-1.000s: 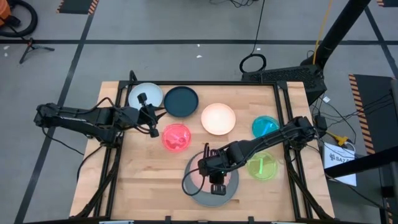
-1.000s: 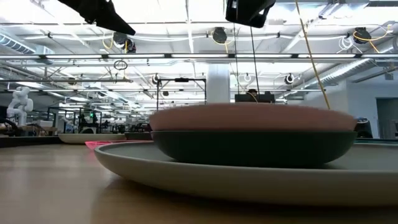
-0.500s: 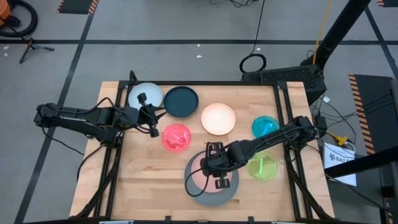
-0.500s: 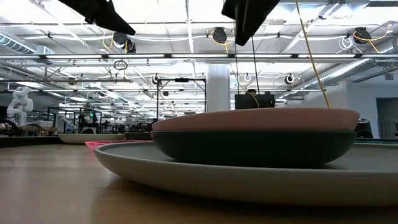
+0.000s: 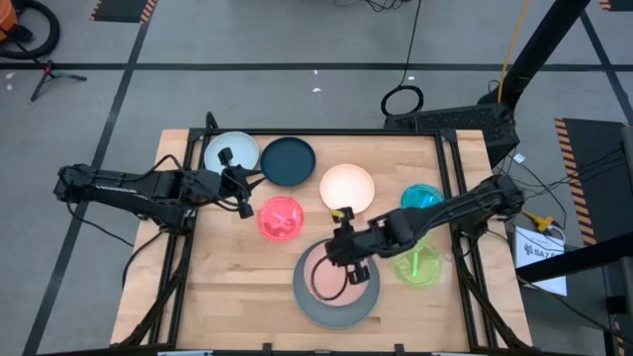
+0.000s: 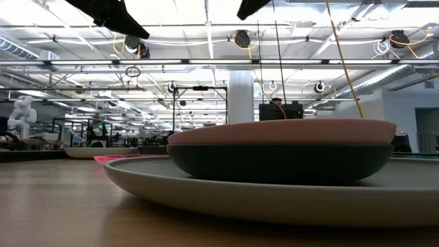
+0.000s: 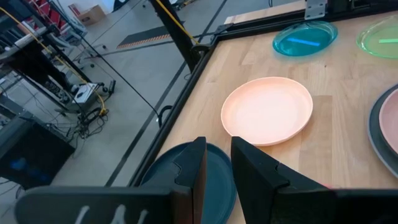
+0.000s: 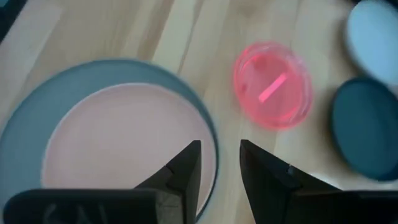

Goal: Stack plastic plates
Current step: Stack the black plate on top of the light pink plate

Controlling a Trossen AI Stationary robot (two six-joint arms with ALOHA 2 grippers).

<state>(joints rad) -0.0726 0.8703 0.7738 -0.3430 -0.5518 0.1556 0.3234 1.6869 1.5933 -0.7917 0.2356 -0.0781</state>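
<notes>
The large grey plate [image 5: 315, 309] lies near the table's near edge. On it sits the black plate [image 6: 278, 163], hidden from above, with the pink plate [image 5: 329, 280] on top. My right gripper [image 5: 348, 259] hovers open above the stack's far rim, touching nothing; in its wrist view [image 8: 221, 152] the pink plate [image 8: 118, 143] is below. Flat on the table lie the translucent magenta [image 5: 281, 218], cream [image 5: 347, 188], dark teal [image 5: 288, 160], pale blue [image 5: 230, 150], teal [image 5: 422, 201] and green [image 5: 417, 264] plates. My left gripper [image 5: 244, 190] waits, narrowly open, near the magenta plate.
The wooden table [image 5: 227, 287] has a dark frame along its edges. Bare wood shows at the near left. The single plates form a row along the far half and right side. Beyond the table stand a dark stand and cables on the floor [image 5: 406, 99].
My right gripper has risen from the stack and moved toward the table's far edge, leaving the low view almost entirely. The pink plate, covered by the gripper a second ago, now lies level and partly uncovered on the black plate.
</notes>
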